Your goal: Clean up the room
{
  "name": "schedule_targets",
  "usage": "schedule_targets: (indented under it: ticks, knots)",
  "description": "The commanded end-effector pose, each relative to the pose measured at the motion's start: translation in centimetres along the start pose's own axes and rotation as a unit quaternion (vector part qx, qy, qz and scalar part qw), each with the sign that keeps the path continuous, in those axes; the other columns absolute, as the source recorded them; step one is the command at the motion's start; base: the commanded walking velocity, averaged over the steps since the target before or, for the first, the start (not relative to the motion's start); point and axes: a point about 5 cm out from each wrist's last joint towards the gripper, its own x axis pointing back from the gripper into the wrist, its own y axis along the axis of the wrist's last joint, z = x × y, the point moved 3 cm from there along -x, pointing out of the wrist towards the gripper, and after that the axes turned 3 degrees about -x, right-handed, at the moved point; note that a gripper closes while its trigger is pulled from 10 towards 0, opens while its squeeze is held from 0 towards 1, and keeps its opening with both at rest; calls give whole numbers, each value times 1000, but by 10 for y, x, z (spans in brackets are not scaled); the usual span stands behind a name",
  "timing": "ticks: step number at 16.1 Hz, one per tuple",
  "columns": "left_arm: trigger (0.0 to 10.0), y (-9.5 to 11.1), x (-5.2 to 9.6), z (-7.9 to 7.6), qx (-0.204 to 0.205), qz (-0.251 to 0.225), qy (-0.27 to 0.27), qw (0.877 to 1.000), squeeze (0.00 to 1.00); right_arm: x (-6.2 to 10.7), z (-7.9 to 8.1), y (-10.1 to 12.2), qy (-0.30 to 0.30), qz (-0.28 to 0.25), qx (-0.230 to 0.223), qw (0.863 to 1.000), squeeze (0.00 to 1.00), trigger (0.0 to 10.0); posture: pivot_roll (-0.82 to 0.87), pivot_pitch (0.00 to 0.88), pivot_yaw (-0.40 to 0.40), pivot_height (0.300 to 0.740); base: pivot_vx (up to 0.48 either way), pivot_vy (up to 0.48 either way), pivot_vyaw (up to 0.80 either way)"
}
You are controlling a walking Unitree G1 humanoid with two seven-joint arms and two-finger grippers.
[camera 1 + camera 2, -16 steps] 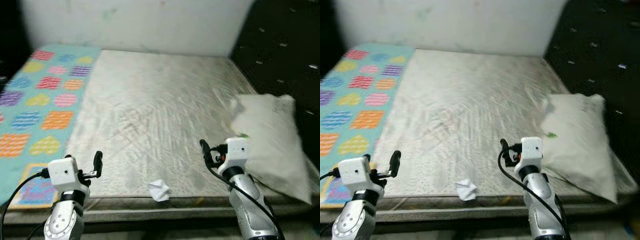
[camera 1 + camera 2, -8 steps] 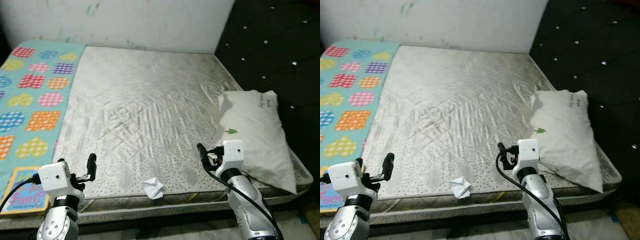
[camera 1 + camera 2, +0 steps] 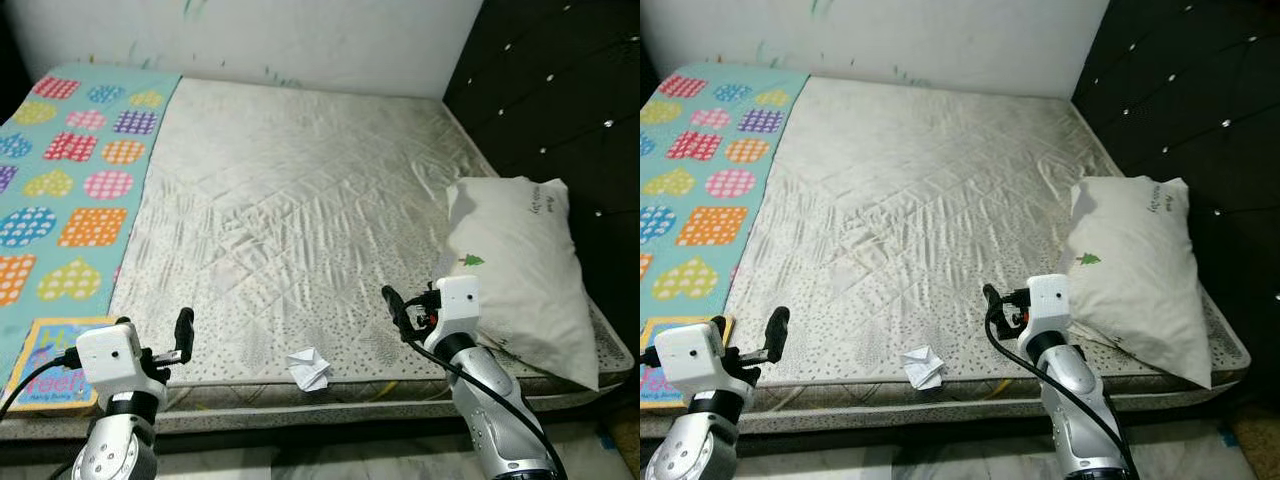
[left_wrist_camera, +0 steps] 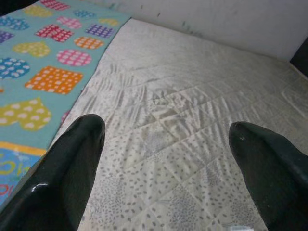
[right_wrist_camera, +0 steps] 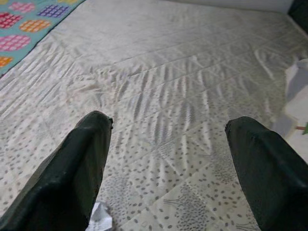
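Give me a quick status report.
Both hands open, empty: left hand, right hand. Crumpled paper at mattress edge between them. Nothing blocking.

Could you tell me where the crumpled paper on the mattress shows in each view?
Left eye view: paper at the mattress's near edge, between the two arms.
Right eye view: paper at the same edge, left of the right arm.
Left wrist view: a sliver at the bottom edge, by the right finger.
Right wrist view: a white corner by one finger.
Shared landmark: the pillow.
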Motion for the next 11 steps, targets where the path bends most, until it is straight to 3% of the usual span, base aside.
schedule_targets:
  ticks: [1, 9, 11]
  knots:
    - [10000, 1, 2, -2, 0, 2, -1, 1000, 0, 2, -2, 4, 4, -2, 5, 1000, 0, 10000, 55, 111, -140, 710, 0, 0, 0]
    - [10000, 4, -4, -4, -5, -3, -3, 1000, 0, 0, 0, 4, 15, 0, 9, 1000, 0, 10000, 56, 95, -144, 625, 0, 0, 0]
    - [10000, 5, -5, -3, -12, -8, 6, 1000, 0, -2, 3, 5, 21, 0, 32, 999, 0, 10000, 56, 95, -145, 620, 0, 0, 0]
